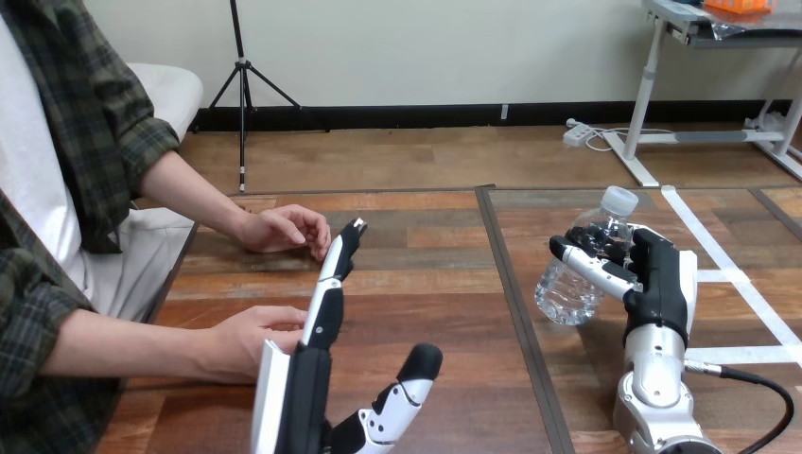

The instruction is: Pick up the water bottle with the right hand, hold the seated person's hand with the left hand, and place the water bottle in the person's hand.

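Observation:
A clear plastic water bottle (pixel 579 270) with a white cap is tilted above the table at the right, and my right hand (pixel 653 279) is shut on it, fingers wrapped round its body. My left hand (pixel 317 364) is open at the lower middle, fingers straight and pointing up and away, thumb out to the right. The person's near hand (pixel 248 339) rests on the table just left of my left hand, partly behind it; I cannot tell if they touch. The person's far hand (pixel 284 230) lies palm down further back, close to my fingertips.
The wooden table (pixel 444 312) has a dark seam running down its middle and white tape lines at the right. The person sits at the left side, both forearms on the table.

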